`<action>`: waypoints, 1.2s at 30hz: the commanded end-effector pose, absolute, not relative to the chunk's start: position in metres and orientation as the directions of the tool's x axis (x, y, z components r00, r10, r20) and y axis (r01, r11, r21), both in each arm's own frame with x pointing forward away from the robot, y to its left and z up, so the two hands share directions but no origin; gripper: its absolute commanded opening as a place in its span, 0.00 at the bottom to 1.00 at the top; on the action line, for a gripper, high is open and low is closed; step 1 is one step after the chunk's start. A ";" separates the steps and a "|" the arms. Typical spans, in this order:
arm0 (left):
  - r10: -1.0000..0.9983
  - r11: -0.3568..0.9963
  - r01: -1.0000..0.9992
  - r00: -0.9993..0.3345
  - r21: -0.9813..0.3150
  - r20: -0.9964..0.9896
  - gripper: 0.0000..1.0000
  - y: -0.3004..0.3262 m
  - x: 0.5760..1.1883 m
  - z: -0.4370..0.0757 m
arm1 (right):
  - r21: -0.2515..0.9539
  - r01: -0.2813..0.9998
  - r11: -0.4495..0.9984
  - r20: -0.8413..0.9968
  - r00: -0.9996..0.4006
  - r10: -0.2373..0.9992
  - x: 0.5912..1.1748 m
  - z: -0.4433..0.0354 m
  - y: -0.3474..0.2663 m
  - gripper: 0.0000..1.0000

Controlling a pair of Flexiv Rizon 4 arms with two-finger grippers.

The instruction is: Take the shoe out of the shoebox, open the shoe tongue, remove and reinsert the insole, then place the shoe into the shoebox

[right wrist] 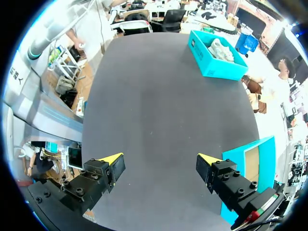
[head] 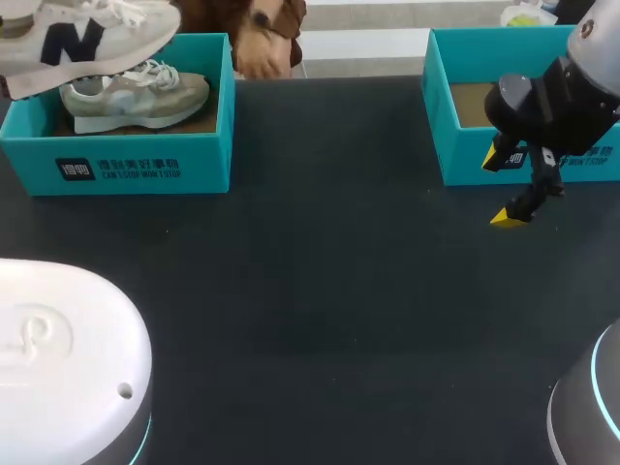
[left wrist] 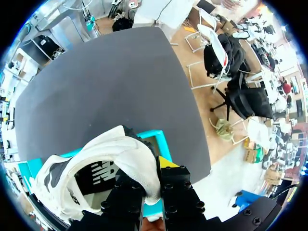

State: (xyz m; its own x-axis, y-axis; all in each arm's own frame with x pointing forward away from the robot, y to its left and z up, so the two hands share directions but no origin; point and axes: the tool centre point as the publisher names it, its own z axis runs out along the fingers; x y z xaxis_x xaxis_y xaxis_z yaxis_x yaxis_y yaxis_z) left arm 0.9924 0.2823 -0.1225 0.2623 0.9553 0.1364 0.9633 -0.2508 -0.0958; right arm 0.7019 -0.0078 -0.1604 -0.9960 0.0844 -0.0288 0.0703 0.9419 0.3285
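A white shoe (head: 87, 39) with a dark letter on its side hangs above the left teal shoebox (head: 126, 160). In the left wrist view my left gripper (left wrist: 149, 179) is shut on the rim of this shoe (left wrist: 110, 166), with the teal box (left wrist: 161, 139) just beneath it. A second, grey shoe (head: 136, 95) lies inside that box. My right gripper (head: 504, 186) is open and holds nothing, in front of the right teal shoebox (head: 441, 107). In its wrist view the right gripper (right wrist: 160, 161) hovers over bare dark table, with the right box (right wrist: 250, 163) close beside it.
The dark table (head: 320, 291) spreads between the two boxes. A person's hand (head: 257, 53) is at the table's far edge, beside the left box. The white bases of my arms (head: 58, 358) stand at the near corners.
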 end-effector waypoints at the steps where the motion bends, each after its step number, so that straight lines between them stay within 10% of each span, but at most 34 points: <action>1: 0.941 -0.265 0.964 0.265 -0.027 0.212 0.00 0.260 0.938 -0.109 | 0.325 0.071 0.943 -0.026 -0.996 0.084 0.704 -0.161 -0.007 1.00; 36: 0.877 -0.450 0.890 0.456 -0.074 0.150 0.00 0.101 0.757 -0.153 | 0.325 0.071 0.943 -0.026 -0.996 0.084 0.704 -0.161 -0.007 1.00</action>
State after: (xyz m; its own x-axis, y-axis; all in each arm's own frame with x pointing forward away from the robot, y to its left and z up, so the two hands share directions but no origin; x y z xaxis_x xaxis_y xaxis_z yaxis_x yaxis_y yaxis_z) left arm 0.7634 0.1020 -0.1510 0.4567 0.8775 0.1464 0.8867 -0.4356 -0.1550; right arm 0.7019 -0.0078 -0.1604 -0.9960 0.0844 -0.0288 0.0703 0.9419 0.3285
